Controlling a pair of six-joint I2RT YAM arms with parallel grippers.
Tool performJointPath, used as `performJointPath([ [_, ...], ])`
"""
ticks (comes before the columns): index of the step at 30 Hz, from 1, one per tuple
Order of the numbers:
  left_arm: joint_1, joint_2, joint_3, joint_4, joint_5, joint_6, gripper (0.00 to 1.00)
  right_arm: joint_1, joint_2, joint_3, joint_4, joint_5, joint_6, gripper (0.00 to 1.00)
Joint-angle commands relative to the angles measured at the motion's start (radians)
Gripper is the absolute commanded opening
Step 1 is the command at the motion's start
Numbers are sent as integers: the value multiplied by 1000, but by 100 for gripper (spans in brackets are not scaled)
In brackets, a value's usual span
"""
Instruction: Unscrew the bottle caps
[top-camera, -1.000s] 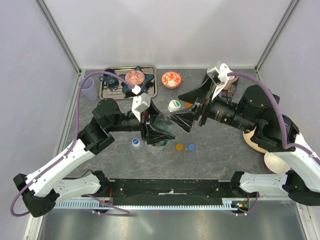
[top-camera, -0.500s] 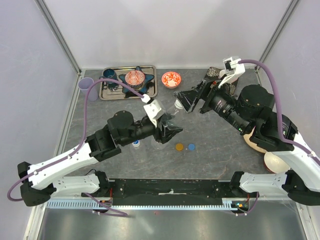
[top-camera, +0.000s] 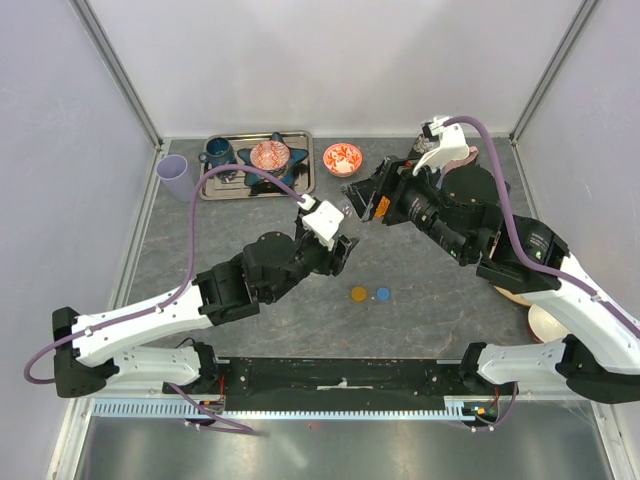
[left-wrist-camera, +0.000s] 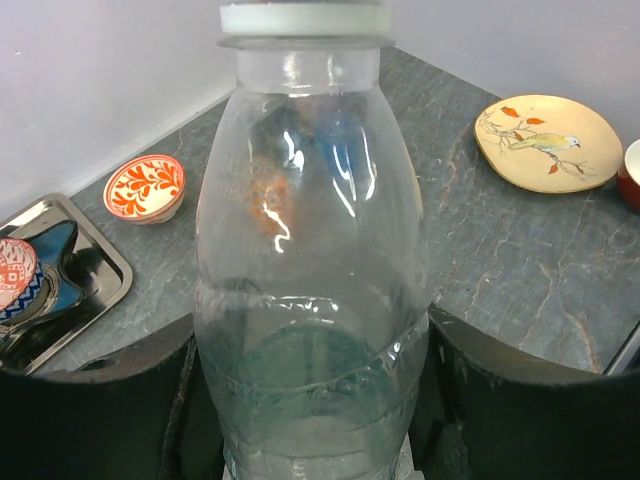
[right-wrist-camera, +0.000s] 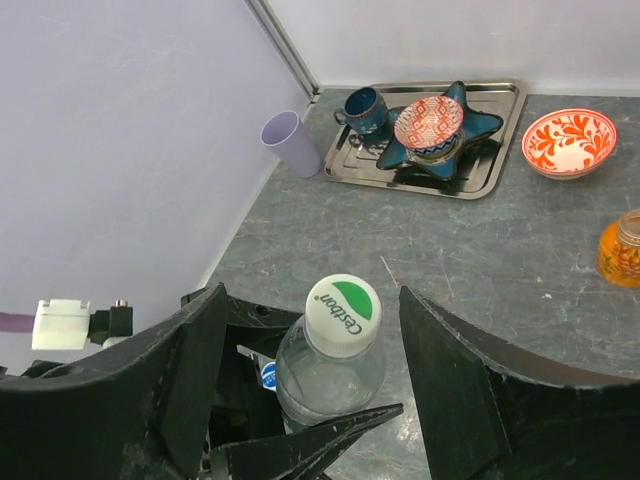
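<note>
My left gripper (left-wrist-camera: 312, 340) is shut on the lower body of a clear bottle (left-wrist-camera: 310, 200) and holds it upright. The bottle's white-and-green cap (right-wrist-camera: 343, 315) is on its neck. My right gripper (right-wrist-camera: 320, 300) is open, with a finger on each side of that cap and not touching it. In the top view the left gripper (top-camera: 338, 252) and right gripper (top-camera: 358, 195) meet at mid-table. Loose orange (top-camera: 359, 294) and blue (top-camera: 382, 294) caps lie on the table. A white-and-blue cap (right-wrist-camera: 270, 373) shows below the held bottle. An orange bottle (right-wrist-camera: 622, 248) stands to the right.
A metal tray (top-camera: 300, 180) at the back left holds a star dish, a patterned bowl and a blue mug. A lilac cup (top-camera: 173, 178) stands left of it. A red-and-white bowl (top-camera: 343, 158) sits behind the grippers. A bird-painted plate (left-wrist-camera: 545, 140) lies at the right.
My left gripper has carried the clear bottle toward the back. My right gripper moved back with the bottle and is now closing around the cap.
</note>
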Motion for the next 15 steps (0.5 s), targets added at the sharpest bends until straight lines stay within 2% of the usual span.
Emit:
performJointPath([
  [1, -16, 1, 31, 51, -67, 44, 36, 6, 18, 2, 17, 37, -11, 75],
  [15, -22, -19, 23, 56, -76, 52, 36, 6, 47, -12, -4, 68, -31, 60],
])
